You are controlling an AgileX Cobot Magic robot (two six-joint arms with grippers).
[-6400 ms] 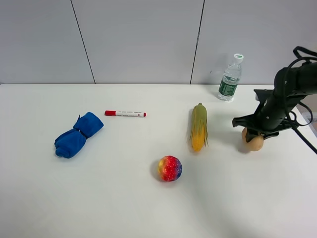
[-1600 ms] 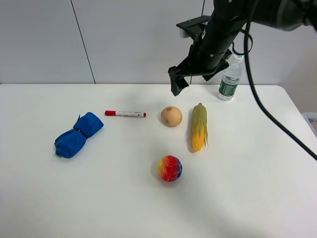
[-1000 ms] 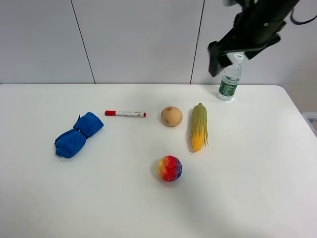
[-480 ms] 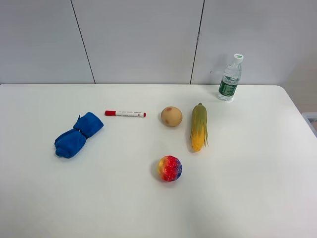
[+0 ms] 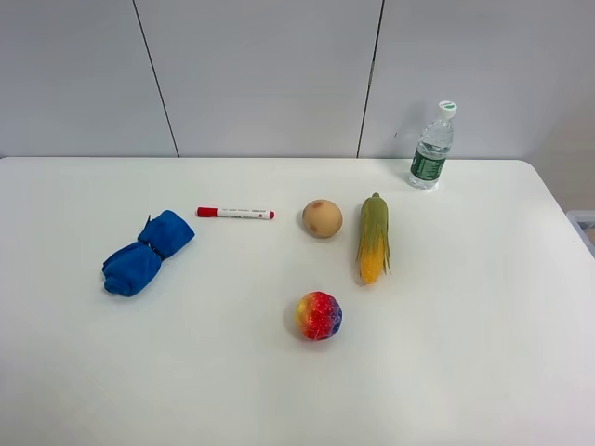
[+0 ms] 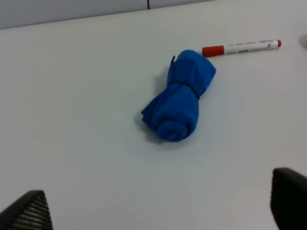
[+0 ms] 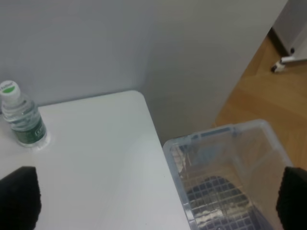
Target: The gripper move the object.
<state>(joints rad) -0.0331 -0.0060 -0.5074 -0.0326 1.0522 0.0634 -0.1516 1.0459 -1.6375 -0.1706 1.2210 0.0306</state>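
Observation:
The object, a tan-brown ball [image 5: 322,218] with a darker spot, rests on the white table [image 5: 483,353] between the red marker [image 5: 235,213] and the corn cob [image 5: 374,238]. Nothing touches it. Neither gripper shows in the exterior high view. In the left wrist view my left gripper [image 6: 158,206] is open and empty, its black fingertips [image 6: 26,211] wide apart above the blue cloth [image 6: 178,103]. In the right wrist view my right gripper [image 7: 156,199] is open and empty, high over the table's far right corner. Only a sliver of the ball shows at the right edge of the left wrist view, and it is out of the right wrist view.
A rainbow ball [image 5: 319,315] lies in front of the corn. A blue rolled cloth [image 5: 147,252] lies at the left. A water bottle [image 5: 432,146] stands at the back right and also shows in the right wrist view [image 7: 21,120]. A clear plastic bin [image 7: 230,172] sits beyond the table's right edge.
The right arm carried the ball from the right side to a spot left of the corn, let go, rose and withdrew out of the exterior view. The ball has stayed put since.

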